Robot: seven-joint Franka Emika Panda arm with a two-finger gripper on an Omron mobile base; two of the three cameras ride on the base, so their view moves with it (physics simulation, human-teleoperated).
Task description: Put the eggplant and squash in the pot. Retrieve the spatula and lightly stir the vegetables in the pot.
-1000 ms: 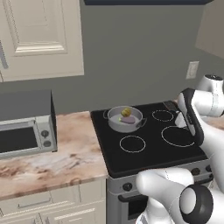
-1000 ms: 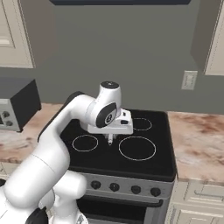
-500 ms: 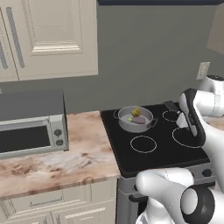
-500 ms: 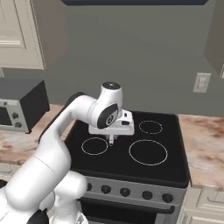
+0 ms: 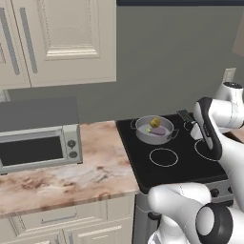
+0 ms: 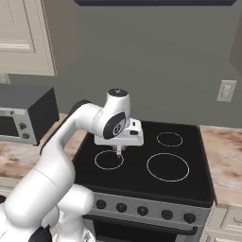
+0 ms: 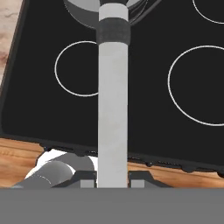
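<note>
The grey pot (image 5: 153, 136) sits on the stove's back left burner. Inside it lie the yellow-green squash (image 5: 155, 122) and the purple eggplant (image 5: 159, 130). My gripper (image 5: 191, 126) hangs over the stove just right of the pot, shut on the spatula (image 5: 184, 116). In the hand view the spatula's long grey handle (image 7: 113, 109), with a dark band near its far end, runs from my gripper (image 7: 113, 178) toward the pot's rim (image 7: 82, 8). From the right base view my gripper (image 6: 118, 150) hovers above the front left burner, and the arm hides the pot.
The black stove top (image 5: 186, 159) has white burner rings, one of them (image 6: 167, 166) at front right. A microwave (image 5: 38, 136) stands on the marble counter (image 5: 71, 176) to the left. Cabinets hang above, and a wall outlet (image 6: 226, 90) is at the right.
The whole picture has slid rightward in both base views, so the base has driven left. The gripper still grips the spatula beside the pot.
</note>
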